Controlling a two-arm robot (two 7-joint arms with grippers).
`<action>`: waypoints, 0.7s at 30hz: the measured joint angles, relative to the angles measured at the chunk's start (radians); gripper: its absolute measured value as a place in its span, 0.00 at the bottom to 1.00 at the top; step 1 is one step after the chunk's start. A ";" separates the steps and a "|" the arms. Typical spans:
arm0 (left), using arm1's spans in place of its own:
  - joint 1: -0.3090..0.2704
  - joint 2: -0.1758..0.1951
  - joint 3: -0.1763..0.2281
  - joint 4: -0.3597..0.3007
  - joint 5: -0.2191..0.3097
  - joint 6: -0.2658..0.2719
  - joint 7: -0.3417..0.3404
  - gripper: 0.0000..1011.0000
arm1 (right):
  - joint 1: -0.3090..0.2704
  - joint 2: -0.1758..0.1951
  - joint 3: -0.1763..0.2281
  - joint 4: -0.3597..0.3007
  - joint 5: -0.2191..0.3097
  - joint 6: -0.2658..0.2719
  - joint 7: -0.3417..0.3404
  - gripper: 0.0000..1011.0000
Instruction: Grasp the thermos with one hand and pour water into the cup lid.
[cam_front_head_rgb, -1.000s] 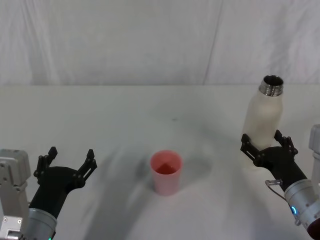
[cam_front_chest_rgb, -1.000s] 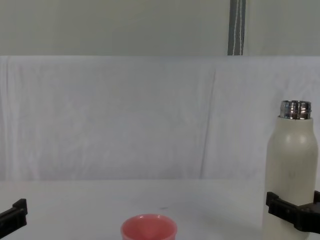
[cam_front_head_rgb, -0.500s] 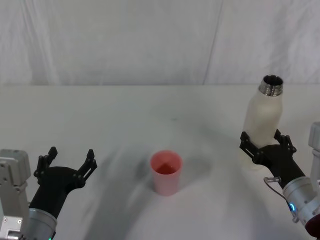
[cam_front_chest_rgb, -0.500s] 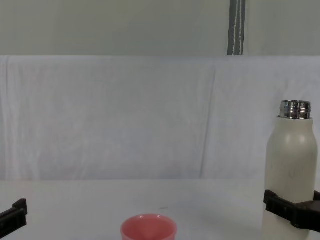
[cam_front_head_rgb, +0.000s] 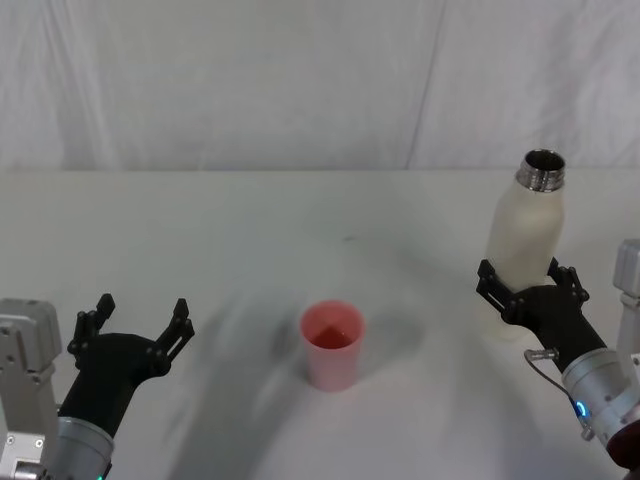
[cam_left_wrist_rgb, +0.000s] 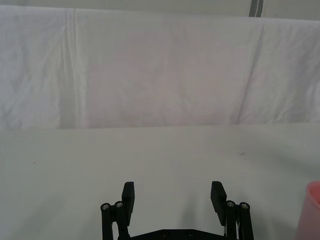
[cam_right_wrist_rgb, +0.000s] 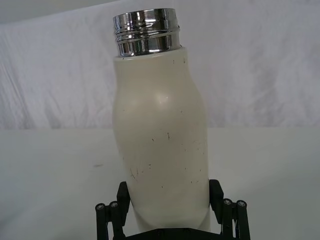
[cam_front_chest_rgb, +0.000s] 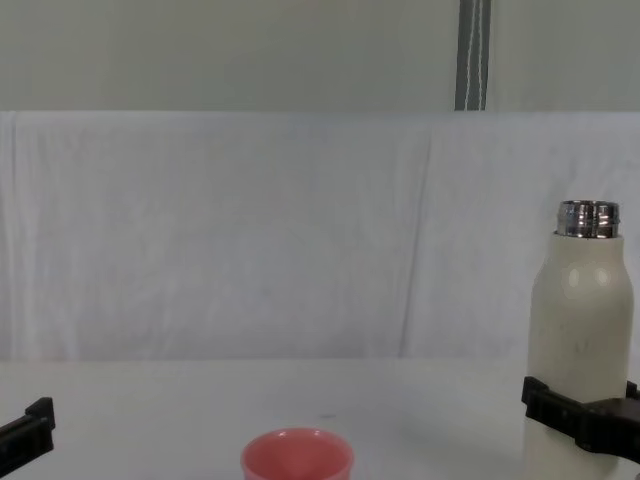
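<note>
The thermos (cam_front_head_rgb: 527, 235) is a tall cream-white bottle with an open steel neck, upright at the right of the white table. My right gripper (cam_front_head_rgb: 527, 280) is open around its lower body, a black finger on each side. The right wrist view shows the thermos (cam_right_wrist_rgb: 160, 145) leaning slightly between the fingers of that gripper (cam_right_wrist_rgb: 169, 192). In the chest view the thermos (cam_front_chest_rgb: 580, 320) stands at the right edge. The pink cup lid (cam_front_head_rgb: 332, 343) sits upright in the middle, well to the left of the thermos. My left gripper (cam_front_head_rgb: 142, 312) hovers open at the lower left, holding nothing.
A white cloth hangs as a backdrop behind the table. Bare surface lies between the cup lid (cam_front_chest_rgb: 296, 458) and the thermos. The cup lid's edge (cam_left_wrist_rgb: 314, 210) shows beside the left gripper (cam_left_wrist_rgb: 173, 192).
The right gripper and the thermos have shifted a little to the left, toward the cup lid. The left arm has not moved.
</note>
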 joint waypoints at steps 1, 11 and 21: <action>0.000 0.000 0.000 0.000 0.000 0.000 0.000 0.99 | 0.000 0.000 0.000 0.000 0.000 0.000 0.000 0.99; 0.000 0.000 0.000 0.000 0.000 0.000 0.000 0.99 | -0.003 0.001 0.000 -0.003 -0.001 0.001 0.000 0.95; 0.000 0.000 0.000 0.000 0.000 0.000 0.000 0.99 | -0.004 0.001 0.000 -0.004 -0.001 0.001 -0.001 0.95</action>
